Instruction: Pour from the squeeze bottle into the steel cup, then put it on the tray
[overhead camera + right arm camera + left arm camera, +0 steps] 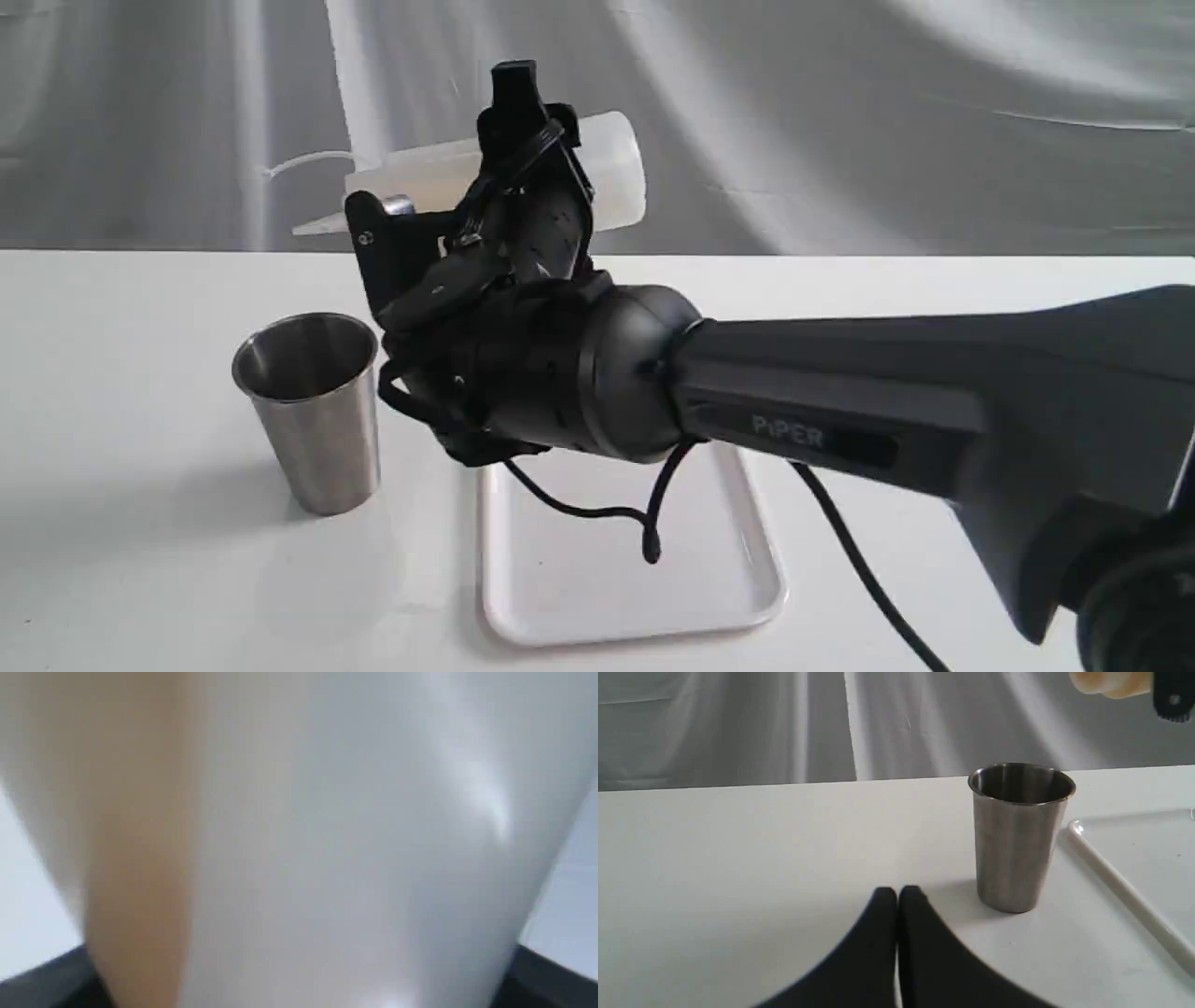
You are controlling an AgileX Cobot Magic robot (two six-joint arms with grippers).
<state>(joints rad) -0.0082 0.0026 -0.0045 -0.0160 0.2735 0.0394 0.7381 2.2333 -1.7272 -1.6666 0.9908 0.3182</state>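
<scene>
Pouring: R gripper (448, 168) clamps squeeze bottle (611, 173), nozzle 9 o'clock; next, tip over steel cup (313, 411). L gripper (897, 896) clenched, empty.

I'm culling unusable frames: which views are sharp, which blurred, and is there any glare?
Exterior view: sharp, evenly lit, faint shadow beside the steel cup; left wrist view: cup crisp, left end effector featureless black; right wrist view: squeeze bottle fills the frame, wholly out of focus, one pale glare streak.
</scene>
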